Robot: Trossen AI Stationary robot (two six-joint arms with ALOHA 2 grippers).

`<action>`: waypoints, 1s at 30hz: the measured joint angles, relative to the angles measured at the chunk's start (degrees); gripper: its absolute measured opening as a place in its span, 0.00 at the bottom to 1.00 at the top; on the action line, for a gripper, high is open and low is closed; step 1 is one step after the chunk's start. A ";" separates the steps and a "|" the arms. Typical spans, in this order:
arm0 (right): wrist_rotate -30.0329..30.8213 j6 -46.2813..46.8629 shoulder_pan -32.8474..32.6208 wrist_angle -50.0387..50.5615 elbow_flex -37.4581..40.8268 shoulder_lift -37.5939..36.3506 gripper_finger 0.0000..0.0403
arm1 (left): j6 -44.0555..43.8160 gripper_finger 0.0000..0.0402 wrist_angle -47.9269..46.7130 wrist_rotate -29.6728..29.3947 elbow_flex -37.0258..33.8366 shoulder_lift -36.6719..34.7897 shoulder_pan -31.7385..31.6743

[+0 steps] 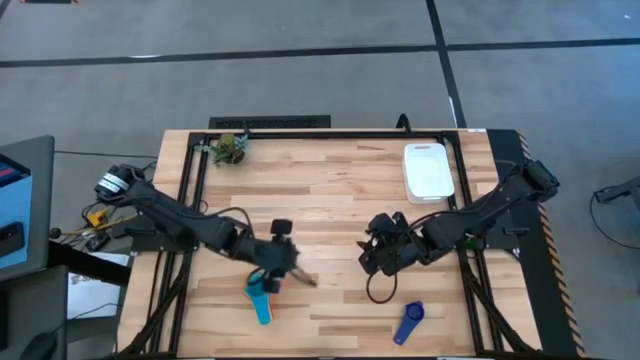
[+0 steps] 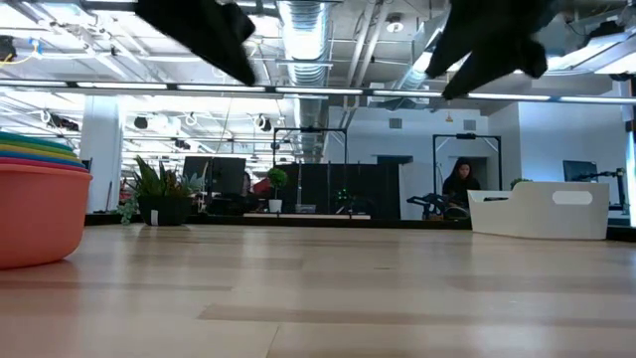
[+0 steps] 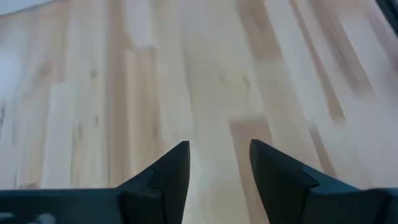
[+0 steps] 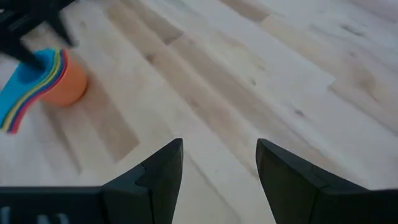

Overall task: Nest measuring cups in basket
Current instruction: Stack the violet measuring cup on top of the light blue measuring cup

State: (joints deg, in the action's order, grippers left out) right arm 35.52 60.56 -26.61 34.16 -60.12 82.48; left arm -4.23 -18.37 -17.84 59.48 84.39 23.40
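Though searched, nested cups (image 4: 46,84), basket (image 1: 428,172) bear no readable writing

Table (image 1: 340,190): pale matt wood planks. Measuring cups (image 4: 46,81): smooth plastic. Basket (image 1: 428,170): smooth white plastic.

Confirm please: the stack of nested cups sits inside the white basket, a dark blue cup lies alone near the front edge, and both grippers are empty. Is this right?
Not quite. In the high view the stack of nested cups sits on the bare table near the left gripper, far from the white basket. The dark blue cup does lie alone near the front edge, and the right gripper is empty too.
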 joint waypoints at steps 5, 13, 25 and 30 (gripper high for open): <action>-7.76 7.57 -2.72 7.06 -2.06 -0.03 0.56 | -3.86 0.36 6.07 -2.19 0.00 3.92 -2.64; -21.43 37.55 -15.20 22.41 -0.79 3.56 0.56 | -8.16 0.36 12.24 -2.93 -0.02 10.58 -2.91; -26.72 66.18 -31.06 22.72 -0.77 9.59 0.56 | -8.16 0.36 22.54 -3.14 -2.16 11.39 -2.44; -26.68 65.22 -31.07 18.51 -0.79 12.73 0.56 | -9.54 0.36 25.89 -0.74 -6.05 11.46 -3.82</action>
State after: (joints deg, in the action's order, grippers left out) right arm 8.84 125.78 -57.68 52.67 -60.90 95.20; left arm -13.77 7.53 -18.58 53.43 95.85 19.58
